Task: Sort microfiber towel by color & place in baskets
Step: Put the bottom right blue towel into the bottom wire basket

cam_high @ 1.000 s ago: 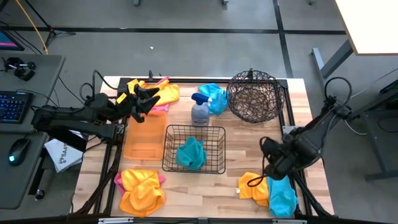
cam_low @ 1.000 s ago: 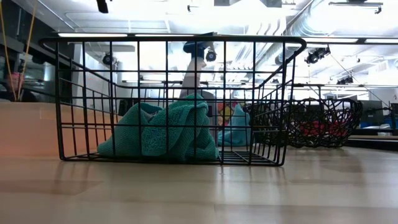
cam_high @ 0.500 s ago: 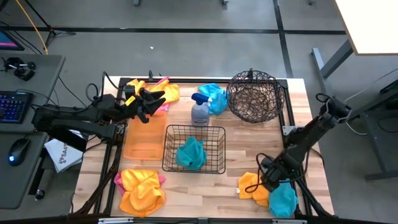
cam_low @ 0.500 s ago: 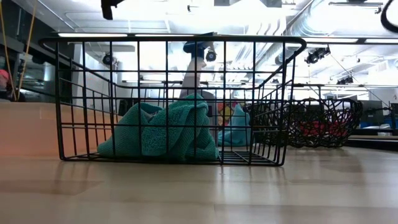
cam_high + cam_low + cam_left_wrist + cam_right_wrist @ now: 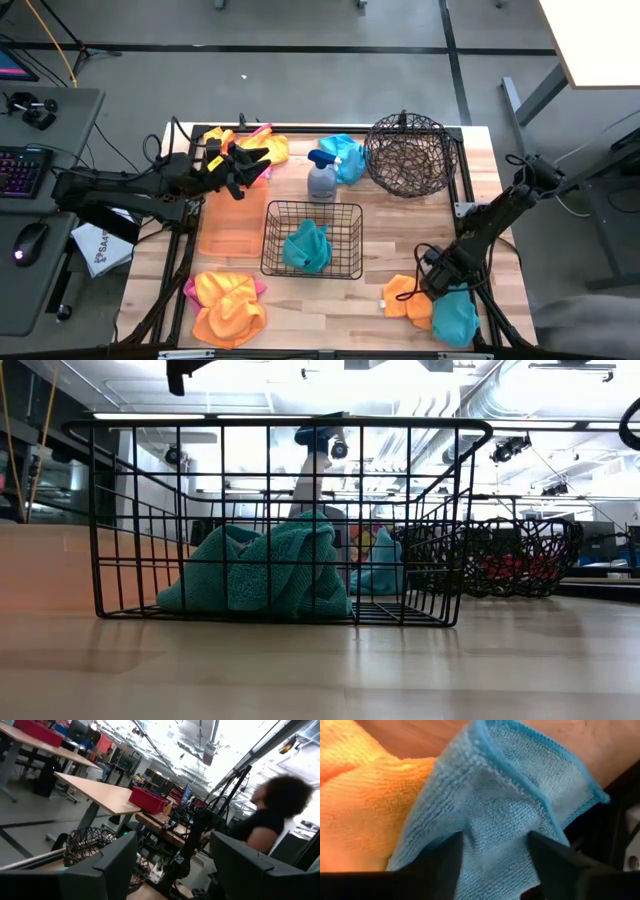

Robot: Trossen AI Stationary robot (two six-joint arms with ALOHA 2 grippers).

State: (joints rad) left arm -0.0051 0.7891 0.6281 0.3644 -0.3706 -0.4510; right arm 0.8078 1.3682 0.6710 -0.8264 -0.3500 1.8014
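My right gripper (image 5: 438, 282) is open and low over the near right corner. In the right wrist view its two fingers stand on either side of a raised fold of a turquoise blue towel (image 5: 495, 815) that lies beside an orange towel (image 5: 360, 805). My left gripper (image 5: 241, 164) hangs open and empty above the far end of the orange tray (image 5: 232, 222), next to an orange and pink towel heap (image 5: 262, 148). The black wire basket (image 5: 312, 240) holds a turquoise towel (image 5: 262, 572). The round brown basket (image 5: 410, 155) stands at the far right. My right gripper comes down onto the blue towel from above. Its open fingers (image 5: 442, 865) rest against the cloth on both sides of a raised fold (image 5: 492, 845) near the towel's hemmed edge. The towel lies slack on the table (image 5: 456, 318), partly over the orange towel.
A grey spray bottle (image 5: 322, 178) stands beside another blue towel (image 5: 346, 156) at the far middle. Orange and pink towels (image 5: 228, 306) lie at the near left. A person in black (image 5: 270, 815) shows in the room beyond the table.
My right gripper has swung down and toward the near edge, from above the table onto the blue towel at the near right corner, its arm stretching out. My left gripper has drifted a little toward the right. The towels have stayed where they were.
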